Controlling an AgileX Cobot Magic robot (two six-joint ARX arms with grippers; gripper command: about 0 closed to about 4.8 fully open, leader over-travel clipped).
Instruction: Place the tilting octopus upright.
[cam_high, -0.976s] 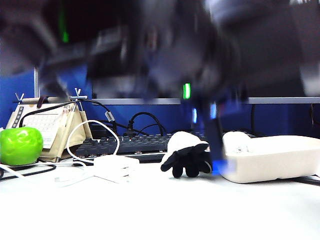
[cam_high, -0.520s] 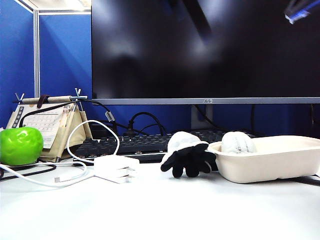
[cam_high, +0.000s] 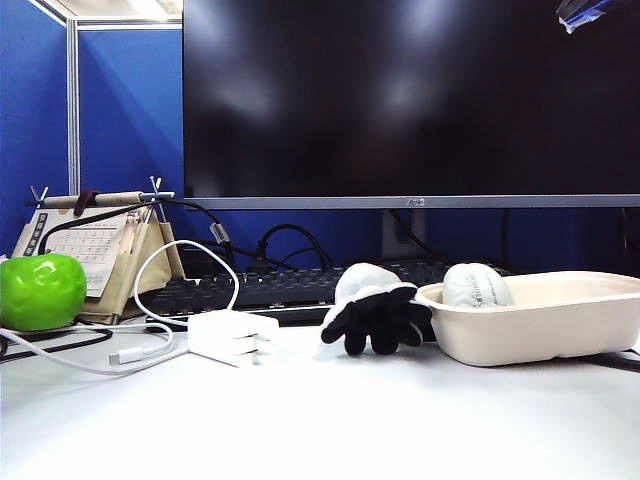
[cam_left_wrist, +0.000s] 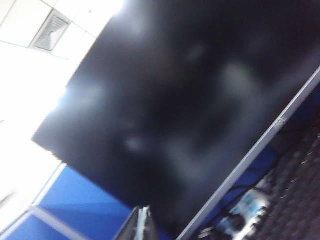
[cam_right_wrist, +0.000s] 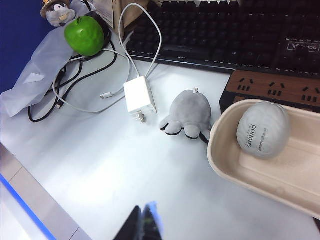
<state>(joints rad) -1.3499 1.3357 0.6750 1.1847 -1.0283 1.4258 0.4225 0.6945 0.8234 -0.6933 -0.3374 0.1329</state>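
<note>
On the counter (cam_right_wrist: 150, 190), beside the beige bowl (cam_right_wrist: 300, 185), your octopus (cam_right_wrist: 189, 112) lies tipped. Both left gripper (cam_left_wrist: 140, 225) and right gripper (cam_right_wrist: 142, 225) hover closed, empty; next, open fingers and descend.

Exterior view: low at table height, close, facing the monitor (cam_high: 400, 100). Right wrist view: high above, looking down on octopus (cam_right_wrist: 190, 114), bowl (cam_right_wrist: 225, 160), charger (cam_right_wrist: 139, 96) and keyboard (cam_right_wrist: 220, 35), all shared with the exterior. Left wrist view: tilted upward, near the monitor (cam_left_wrist: 190, 110), blurred.
</note>
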